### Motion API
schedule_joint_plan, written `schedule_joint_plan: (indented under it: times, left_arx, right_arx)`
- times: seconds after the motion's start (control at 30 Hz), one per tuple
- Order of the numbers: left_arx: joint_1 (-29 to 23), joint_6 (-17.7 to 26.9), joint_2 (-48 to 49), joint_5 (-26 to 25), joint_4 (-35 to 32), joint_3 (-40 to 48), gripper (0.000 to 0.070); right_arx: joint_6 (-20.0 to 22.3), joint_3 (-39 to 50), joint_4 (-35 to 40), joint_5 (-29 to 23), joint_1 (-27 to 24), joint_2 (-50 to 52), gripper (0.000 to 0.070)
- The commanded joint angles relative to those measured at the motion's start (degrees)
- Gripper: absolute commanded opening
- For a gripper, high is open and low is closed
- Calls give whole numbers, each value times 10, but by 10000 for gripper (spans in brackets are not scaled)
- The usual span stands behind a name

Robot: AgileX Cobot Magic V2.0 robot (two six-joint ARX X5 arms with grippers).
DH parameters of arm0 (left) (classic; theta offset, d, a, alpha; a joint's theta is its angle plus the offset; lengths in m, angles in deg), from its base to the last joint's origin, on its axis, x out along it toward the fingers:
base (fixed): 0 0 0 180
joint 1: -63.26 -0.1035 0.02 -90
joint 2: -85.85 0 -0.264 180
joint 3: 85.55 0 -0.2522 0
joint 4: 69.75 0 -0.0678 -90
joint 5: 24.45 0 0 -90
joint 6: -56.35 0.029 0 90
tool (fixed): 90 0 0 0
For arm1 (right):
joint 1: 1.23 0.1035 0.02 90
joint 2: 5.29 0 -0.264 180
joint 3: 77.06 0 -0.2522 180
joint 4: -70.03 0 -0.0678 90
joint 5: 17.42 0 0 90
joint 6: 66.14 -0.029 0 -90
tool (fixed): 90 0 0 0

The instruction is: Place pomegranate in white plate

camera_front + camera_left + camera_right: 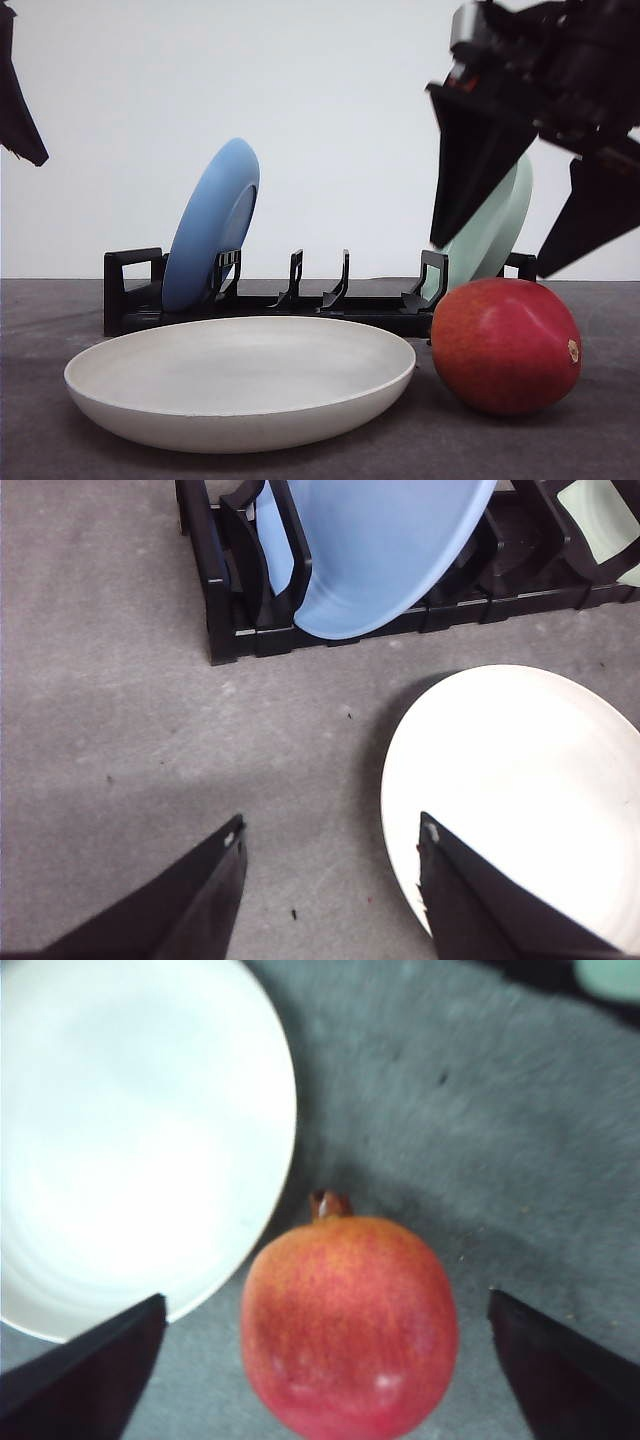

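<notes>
The red pomegranate (506,345) lies on the grey table just right of the white plate (240,380), almost touching its rim. My right gripper (500,255) hangs open directly above the fruit, its two black fingers spread wide. In the right wrist view the pomegranate (350,1325) sits between the spread fingers with its small stem end toward the plate's far side, and the white plate (130,1140) lies beside it. My left gripper (330,845) is open above bare table at the white plate's (520,790) left edge. Its finger (18,110) shows at the front view's upper left.
A black dish rack (275,295) stands behind the plate. A blue plate (212,222) leans upright in its left end and a pale green plate (495,230) in its right end, close behind my right gripper.
</notes>
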Motion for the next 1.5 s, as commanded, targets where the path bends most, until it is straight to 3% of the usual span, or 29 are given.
schedule_joint_plan:
  times: [0.0, 0.43, 0.67, 0.83, 1.03, 1.23, 1.33, 1.47]
  left_arx:
    - [1, 4, -3, -3, -6, -8, 314]
    - [1, 4, -3, -3, -7, -8, 313]
    - [1, 4, -3, -3, -7, -8, 313]
    - [1, 4, -3, -3, -7, -8, 313]
    - [1, 3, -3, -3, -11, -8, 313]
    - [1, 1, -3, -3, -20, -8, 313]
    - [1, 1, -3, -3, -20, -8, 313]
    - [1, 1, -3, -3, -20, -8, 313]
  right_arx:
    - [18, -10, 4, 0, 5, -18, 700]
    - [32, -10, 11, -1, 5, -93, 697]
    - [30, -11, 6, 0, 4, -103, 562]
    - [35, -42, -42, -1, 4, -103, 561]
    - [71, -123, -139, -1, 12, -105, 561]
    - [80, -143, -155, -9, 26, -107, 568]
    - [88, -142, -167, -20, 26, -107, 618]
    - [90, -142, -152, -20, 25, -109, 631]
